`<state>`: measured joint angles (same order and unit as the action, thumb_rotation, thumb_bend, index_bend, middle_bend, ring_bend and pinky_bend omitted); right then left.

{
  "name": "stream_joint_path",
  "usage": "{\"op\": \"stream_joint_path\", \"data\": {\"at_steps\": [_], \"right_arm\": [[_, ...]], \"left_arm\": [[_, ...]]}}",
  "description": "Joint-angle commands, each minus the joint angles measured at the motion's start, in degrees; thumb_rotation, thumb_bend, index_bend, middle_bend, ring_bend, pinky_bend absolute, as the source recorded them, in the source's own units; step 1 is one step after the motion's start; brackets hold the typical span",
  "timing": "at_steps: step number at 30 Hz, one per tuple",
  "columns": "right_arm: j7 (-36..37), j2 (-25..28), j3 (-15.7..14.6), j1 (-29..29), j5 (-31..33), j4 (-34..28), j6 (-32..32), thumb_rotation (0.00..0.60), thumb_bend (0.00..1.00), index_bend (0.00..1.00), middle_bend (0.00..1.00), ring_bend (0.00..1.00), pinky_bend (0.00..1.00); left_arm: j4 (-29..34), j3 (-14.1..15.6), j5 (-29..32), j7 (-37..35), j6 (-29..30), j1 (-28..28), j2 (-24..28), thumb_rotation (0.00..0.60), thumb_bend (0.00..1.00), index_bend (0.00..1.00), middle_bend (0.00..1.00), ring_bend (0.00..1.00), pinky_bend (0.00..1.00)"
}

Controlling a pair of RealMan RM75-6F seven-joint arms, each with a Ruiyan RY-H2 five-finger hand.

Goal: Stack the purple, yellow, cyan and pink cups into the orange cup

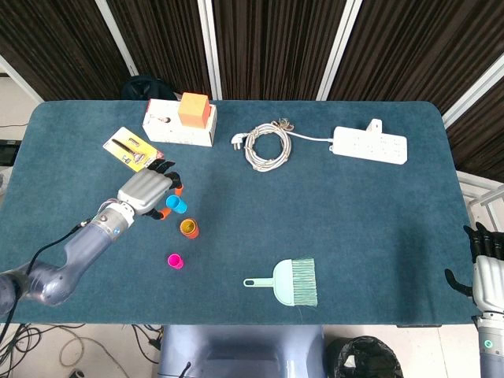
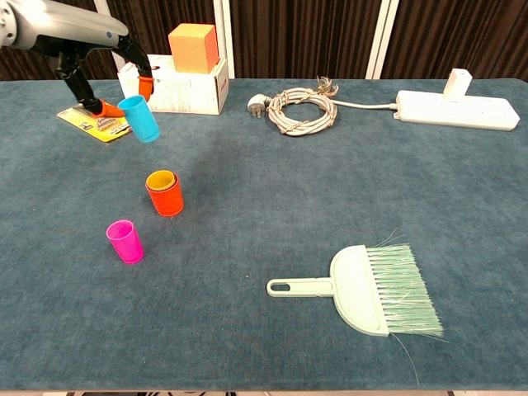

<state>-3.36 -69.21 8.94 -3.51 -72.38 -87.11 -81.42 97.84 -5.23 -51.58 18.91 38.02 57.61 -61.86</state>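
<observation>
- I see the pink cup (image 2: 124,241) nearest me on the surface (image 2: 272,206); the orange cup (image 2: 166,195), with a yellow cup (image 2: 162,179) nested inside, stands just beyond it
- My left hand (image 1: 145,190) has its fingers (image 2: 107,108) pinching the cyan cup (image 2: 139,118), lifted and tilted
- My right hand (image 1: 488,272) is at the edge; I cannot tell its fingers' state

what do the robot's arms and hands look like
The left arm is smooth blue-grey with a black cable alongside. The left hand has a silver-grey back and black fingers tipped orange. The right hand is pale grey with dark fingers.
</observation>
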Motion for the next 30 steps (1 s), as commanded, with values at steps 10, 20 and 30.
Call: {"op": "stream_joint_path", "data": {"at_steps": [10, 20, 30], "right_arm": [[1.30, 0.89, 0.00, 0.46, -0.86, -0.80, -0.93, 0.600, 0.34, 0.12, 0.05, 0.09, 0.05], [2.03, 1.33, 0.31, 0.73, -0.57, -0.94, -1.24, 0.600, 0.34, 0.12, 0.05, 0.09, 0.05], [2.03, 1.19, 0.15, 0.54, -0.61, -0.72, -0.71, 0.600, 0.34, 0.12, 0.05, 0.09, 0.05]], "left_arm": [[2.06, 1.37, -3.05, 0.15, -0.30, -0.33, -1.18, 0.600, 0.35, 0.44, 0.24, 0.00, 0.00], [-0.49, 2.43, -1.86, 2.55, 0.34, 0.59, -4.87, 0.600, 0.34, 0.44, 0.24, 0.00, 0.00], [-1.92, 3.62, -0.56, 4.29, 1.35, 0.67, -6.25, 0.600, 0.35, 0.44, 0.24, 0.00, 0.00]]}}
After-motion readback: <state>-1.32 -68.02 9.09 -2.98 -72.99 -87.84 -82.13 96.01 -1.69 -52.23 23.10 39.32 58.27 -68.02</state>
